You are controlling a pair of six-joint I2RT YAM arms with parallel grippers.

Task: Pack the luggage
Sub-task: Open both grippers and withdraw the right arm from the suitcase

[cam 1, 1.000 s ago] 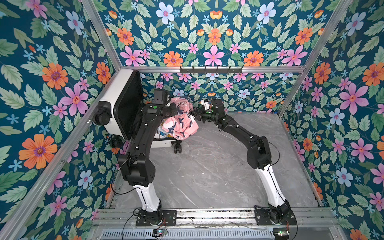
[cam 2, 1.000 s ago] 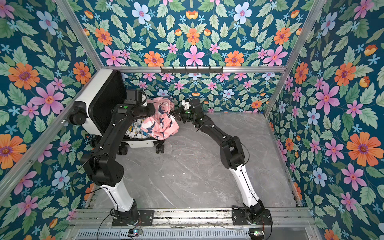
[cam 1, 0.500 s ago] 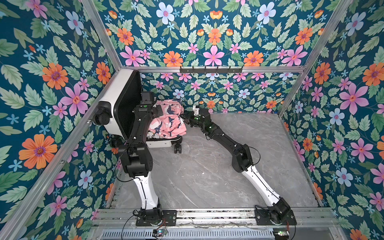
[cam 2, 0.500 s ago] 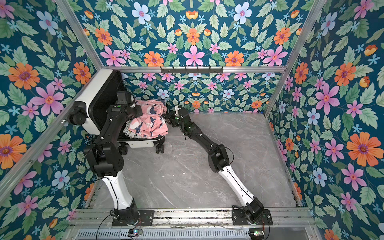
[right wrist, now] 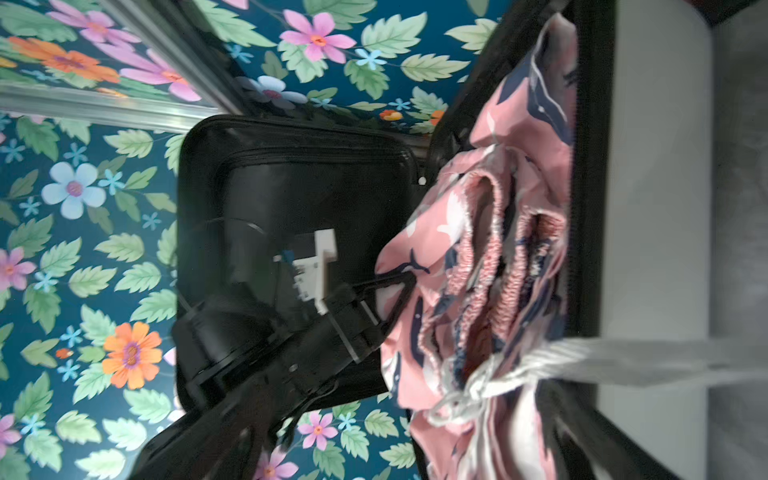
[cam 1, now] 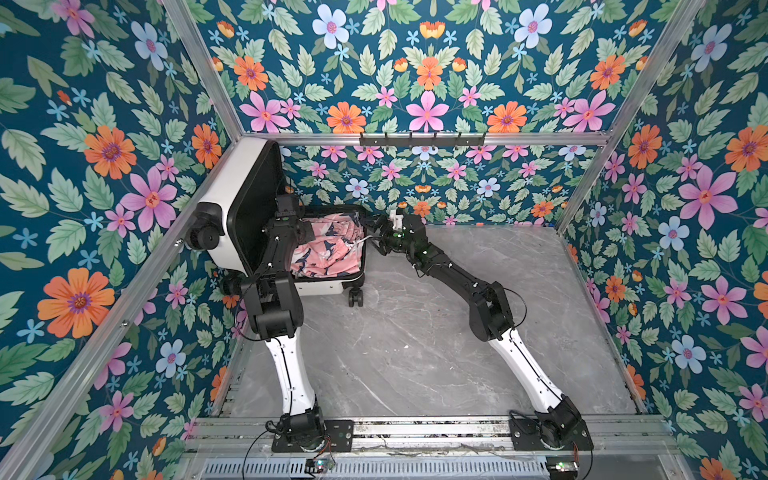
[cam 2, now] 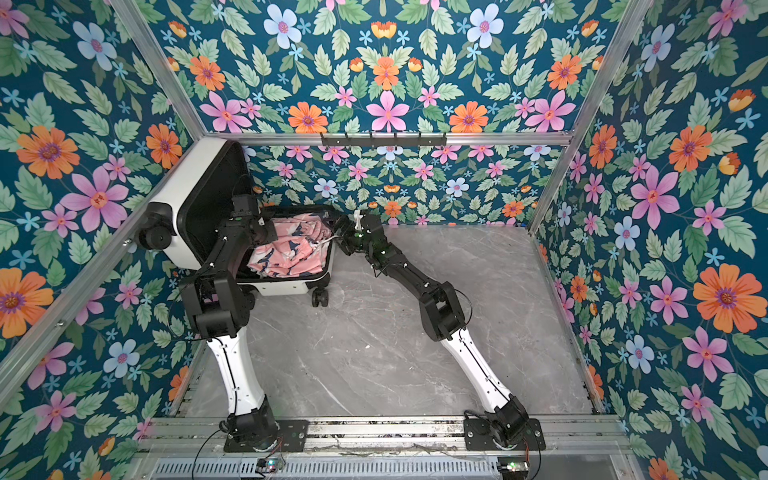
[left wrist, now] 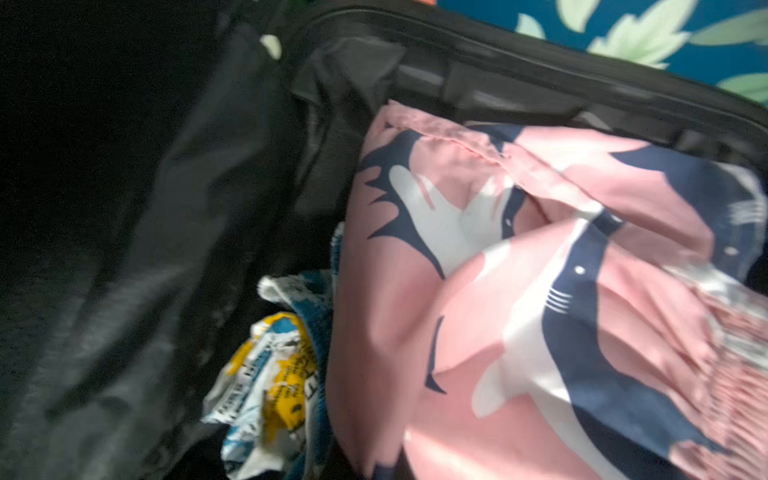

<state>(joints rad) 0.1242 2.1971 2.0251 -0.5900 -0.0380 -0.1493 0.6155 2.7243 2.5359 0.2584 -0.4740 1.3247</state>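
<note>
The luggage (cam 1: 245, 187) (cam 2: 195, 178) is a white hard-shell suitcase. It lies open at the back left, its black-lined lid (right wrist: 291, 187) leaning on the left wall. A pink garment (cam 1: 328, 249) (cam 2: 291, 253) (left wrist: 519, 291) (right wrist: 498, 232) with navy and white print fills the base, over a yellow, blue and white cloth (left wrist: 270, 374). My left gripper (cam 1: 309, 232) (cam 2: 270, 232) (right wrist: 409, 278) is shut on the garment's far-left edge. My right gripper (cam 1: 376, 239) (cam 2: 343, 237) stands open at the case's right rim, off the fabric. A white drawstring (cam 1: 360, 242) (right wrist: 519, 370) trails toward it.
A black hook rail (cam 1: 422, 139) runs along the back wall above the case. Grey marble floor (cam 1: 415, 332) spreads to the right and front of the suitcase. One black wheel (cam 1: 356, 297) sticks out at the case's front right corner. Floral walls close in on three sides.
The garment, held up between both grippers a second ago, has gone down and left into the suitcase base. My right gripper has let go and opened; the left stays shut.
</note>
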